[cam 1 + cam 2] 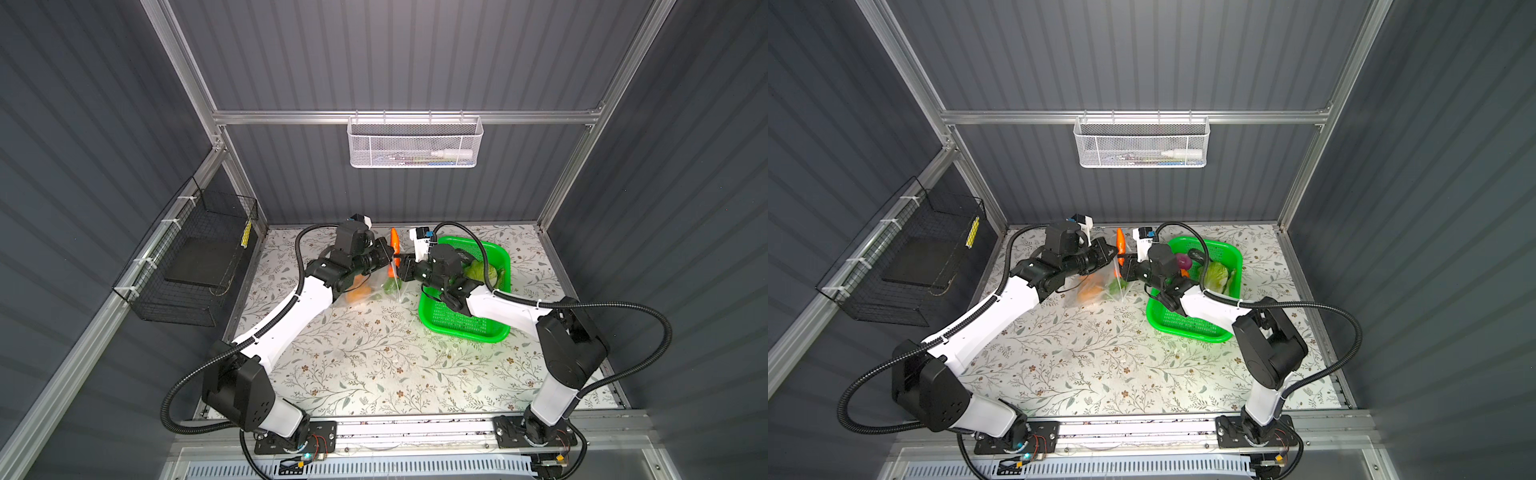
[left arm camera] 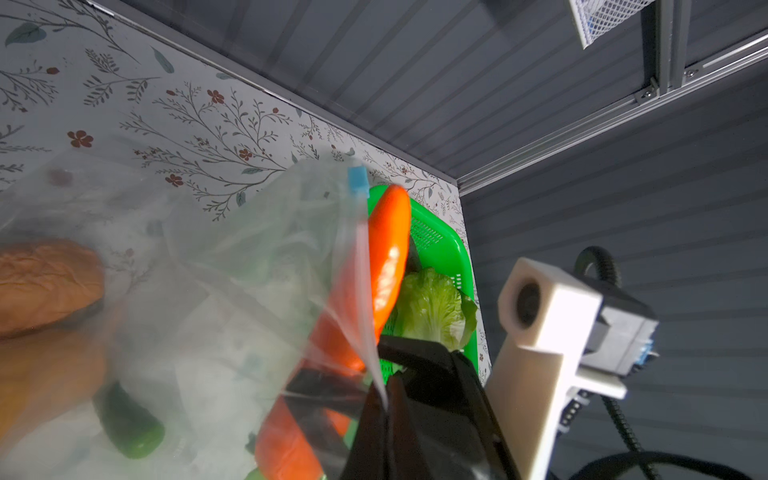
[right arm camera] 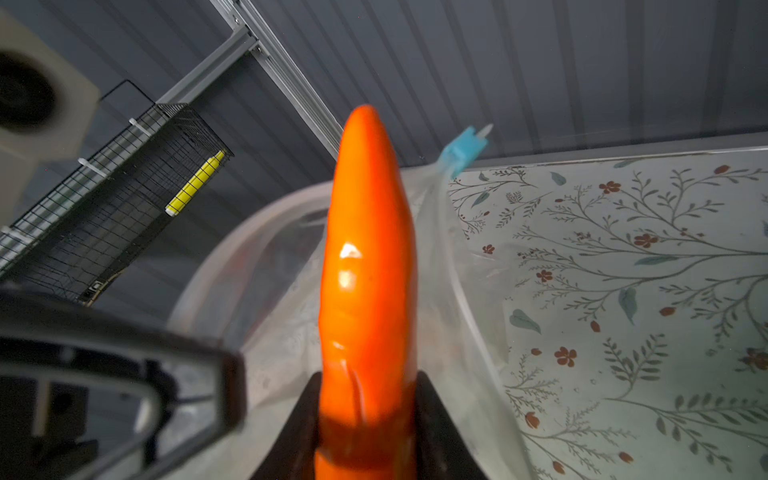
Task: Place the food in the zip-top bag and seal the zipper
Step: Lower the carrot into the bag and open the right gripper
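Brightening a grey booth: pale tabletop (image 1: 365, 365) printed with leafy sprigs and small red flowers

Dark grey ribbed wall panels (image 1: 395, 62) close the space on the left, far and right sides, edged by a silver aluminium frame (image 1: 407, 117). A white mesh tray (image 1: 415, 145) hangs on the far rail, and a black wire basket (image 1: 195, 266) is tied to the left wall. A bright green perforated plastic basket (image 1: 461, 324) sits on the right of the surface, with a pale-green napa cabbage (image 1: 1214, 274) and a purple onion (image 1: 1183, 261) inside. Just left of it, at the far middle, lies the large crinkly transparent zip-top bag (image 1: 374, 293), a tan-orange potato-like lump (image 2: 45, 282) showing through its film. The left gripper (image 2: 388, 415) is pinched tight on the bag's thin clear zipper strip (image 2: 362, 270), holding the mouth up off the surface. The small light-blue slider tab (image 3: 461, 151) sits at the strip's end away from that grip. The right gripper (image 3: 368, 399) is clamped around the thick end of a smooth orange toy carrot (image 3: 365, 257), which stands tip-up at the bag's open mouth
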Controlling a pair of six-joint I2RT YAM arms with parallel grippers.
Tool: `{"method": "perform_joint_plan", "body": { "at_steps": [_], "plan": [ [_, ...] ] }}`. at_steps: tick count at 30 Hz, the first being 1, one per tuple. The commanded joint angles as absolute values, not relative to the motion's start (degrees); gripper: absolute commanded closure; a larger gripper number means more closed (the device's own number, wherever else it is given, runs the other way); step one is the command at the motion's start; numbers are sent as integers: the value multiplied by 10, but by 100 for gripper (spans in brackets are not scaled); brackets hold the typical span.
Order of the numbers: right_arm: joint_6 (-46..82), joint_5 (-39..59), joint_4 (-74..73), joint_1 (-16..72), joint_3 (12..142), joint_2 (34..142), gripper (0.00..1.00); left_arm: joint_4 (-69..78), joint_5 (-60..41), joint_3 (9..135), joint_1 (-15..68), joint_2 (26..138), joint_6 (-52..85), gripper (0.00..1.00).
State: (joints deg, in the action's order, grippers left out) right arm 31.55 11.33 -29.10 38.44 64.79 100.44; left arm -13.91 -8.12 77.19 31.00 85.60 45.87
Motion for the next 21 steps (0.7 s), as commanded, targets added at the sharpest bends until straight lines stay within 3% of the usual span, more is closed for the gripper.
{"method": "perform_joint_plan", "body": {
  "at_steps": [1, 3, 6, 10, 15, 21],
  "plan": [
    [297, 99, -304, 388, 640, 1000, 69, -130, -68, 799, 306, 847, 441, 100],
    [292, 102, -299, 388, 639, 999, 65, -128, -65, 798, 305, 846, 441, 100],
    [283, 106, -278, 388, 642, 993, 50, -125, -69, 793, 304, 848, 443, 100],
    [264, 116, -244, 388, 647, 970, 37, -117, -60, 778, 304, 842, 447, 100],
    [245, 142, -187, 381, 654, 919, 28, -114, -54, 773, 303, 846, 446, 100],
    [247, 141, -80, 361, 666, 861, 25, -111, -67, 780, 302, 862, 446, 100]
  ]
}}
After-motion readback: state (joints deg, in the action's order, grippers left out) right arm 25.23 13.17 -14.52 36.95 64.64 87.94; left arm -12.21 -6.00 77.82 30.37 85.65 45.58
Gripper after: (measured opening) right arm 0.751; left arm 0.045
